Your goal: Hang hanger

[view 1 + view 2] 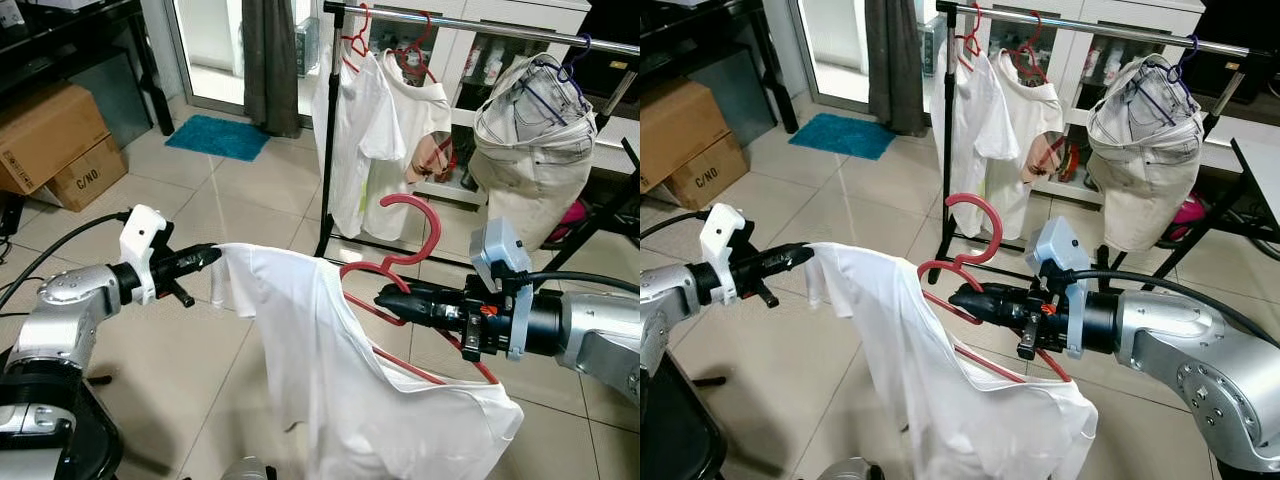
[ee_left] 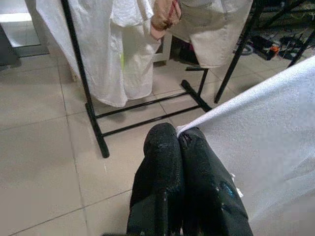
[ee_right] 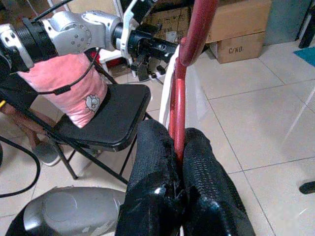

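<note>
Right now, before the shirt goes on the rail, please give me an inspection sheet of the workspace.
Surface: tiled floor, light, no table.
Job's things: red hanger carrying white shirt, held between both arms; clothes rail ahead, with two white shirts and a beige garment hanging.
Clutter: cardboard boxes, blue mat, folding chair with pink cushion.
Grippers: left gripper shut on the shirt's edge; right gripper shut on the hanger.
Cables: black cable along left arm; another over right arm.
Surroundings: grey curtain, white cabinet.
</note>
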`<state>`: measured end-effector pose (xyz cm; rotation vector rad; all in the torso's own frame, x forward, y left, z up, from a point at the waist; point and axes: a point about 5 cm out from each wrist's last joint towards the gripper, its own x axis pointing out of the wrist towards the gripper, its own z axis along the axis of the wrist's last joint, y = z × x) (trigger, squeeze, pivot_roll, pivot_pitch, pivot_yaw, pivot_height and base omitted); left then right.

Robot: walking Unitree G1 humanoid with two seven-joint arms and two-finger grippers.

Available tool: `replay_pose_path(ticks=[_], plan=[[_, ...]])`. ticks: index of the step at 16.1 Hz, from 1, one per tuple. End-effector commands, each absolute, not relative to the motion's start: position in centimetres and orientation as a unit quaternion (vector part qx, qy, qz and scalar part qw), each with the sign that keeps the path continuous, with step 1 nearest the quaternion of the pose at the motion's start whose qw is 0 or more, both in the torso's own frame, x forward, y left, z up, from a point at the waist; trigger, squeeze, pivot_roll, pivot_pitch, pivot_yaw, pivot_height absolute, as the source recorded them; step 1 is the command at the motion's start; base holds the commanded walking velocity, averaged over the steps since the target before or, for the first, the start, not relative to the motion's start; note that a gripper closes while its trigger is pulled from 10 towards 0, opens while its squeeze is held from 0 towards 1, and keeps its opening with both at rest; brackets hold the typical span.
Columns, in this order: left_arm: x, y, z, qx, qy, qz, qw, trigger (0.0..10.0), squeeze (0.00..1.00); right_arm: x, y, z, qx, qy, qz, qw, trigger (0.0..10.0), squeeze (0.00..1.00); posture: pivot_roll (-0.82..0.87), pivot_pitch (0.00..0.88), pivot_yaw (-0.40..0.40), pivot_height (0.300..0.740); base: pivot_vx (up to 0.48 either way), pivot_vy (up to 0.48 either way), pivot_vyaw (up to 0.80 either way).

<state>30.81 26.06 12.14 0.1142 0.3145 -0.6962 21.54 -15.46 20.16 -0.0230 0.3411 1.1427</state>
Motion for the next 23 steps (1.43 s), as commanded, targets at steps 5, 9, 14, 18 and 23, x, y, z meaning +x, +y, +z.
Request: replay_pose_path(ticks=[5,9,14,18,23], plan=[[31.1,29.9,12.1,0.109,0.182,-0.206,0.955,0.0,0.00,21.6,-15.4,20.2,-0.014,0.157,0.540,0.827,10.0,0.00,-0.03,0.000,0.010,0.740,0.000,0.000,0.00],[31.4,30.6,11.5,0.111,0.195,-0.151,0.963,0.0,0.00,21.6,-15.4,20.2,-0.013,0.157,0.538,0.828,10.0,0.00,-0.03,0.000,0.014,0.740,0.000,0.000,0.00],[31.8,28.7,12.8,0.088,0.138,-0.200,0.966,10.0,1.00,22.7,-16.2,19.3,0.007,0.165,0.475,0.864,10.0,0.00,-0.02,0.000,0.012,0.740,0.000,0.000,0.00],[31.7,29.3,13.7,0.080,0.111,-0.178,0.974,10.0,1.00,23.0,-16.3,17.9,0.027,0.179,0.432,0.884,10.0,0.00,-0.01,0.000,0.003,0.740,0.000,0.000,0.00],[30.9,23.8,13.9,0.081,0.081,-0.213,0.970,10.0,0.96,24.8,-16.4,15.0,0.089,0.135,0.235,0.958,10.0,0.00,0.00,0.000,-0.011,0.740,0.000,0.000,0.00]])
